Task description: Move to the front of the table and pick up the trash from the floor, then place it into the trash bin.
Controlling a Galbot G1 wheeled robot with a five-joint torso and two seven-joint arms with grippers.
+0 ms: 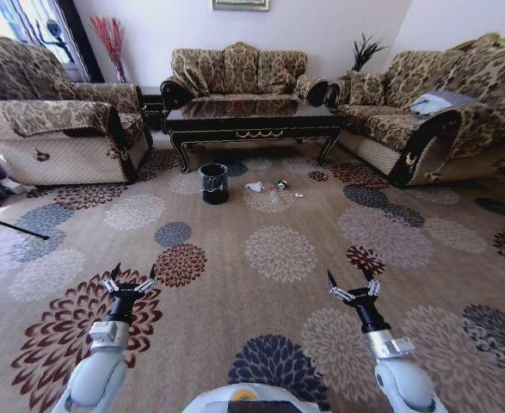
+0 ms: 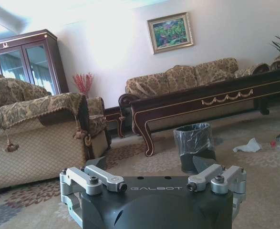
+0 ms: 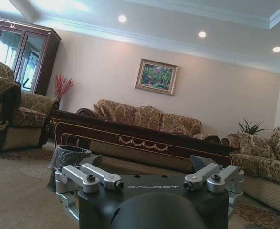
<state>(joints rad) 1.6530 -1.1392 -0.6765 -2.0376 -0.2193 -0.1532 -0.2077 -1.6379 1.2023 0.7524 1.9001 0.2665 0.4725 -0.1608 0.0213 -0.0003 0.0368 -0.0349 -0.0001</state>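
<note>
Both grippers sit low and closest in the head view, left gripper [image 1: 133, 274] and right gripper [image 1: 354, 280], each spread wide with nothing in them, hovering over the flowered carpet [image 1: 269, 258]. Plenty of bare carpet lies between them and everything else.

Way ahead, the bin [image 1: 214, 183] stands on the carpet just in front of the table [image 1: 252, 120], toward its left end. Trash is scattered to the bin's right: white paper [image 1: 254, 186], then a small shiny bit [image 1: 281, 184], all near the table's front edge.

Left wrist view gets a low side-on look: the bin [image 2: 193, 147] with its clear liner by the table's curved leg, the paper [image 2: 248, 145] beyond it, and something with a red spot right at the frame edge, too cut off to tell what. Right wrist view catches the bin [image 3: 67, 162] and the table's gold-trimmed apron [image 3: 140, 143], plus ceiling.

Sofas hem in the left, back and right.
</note>
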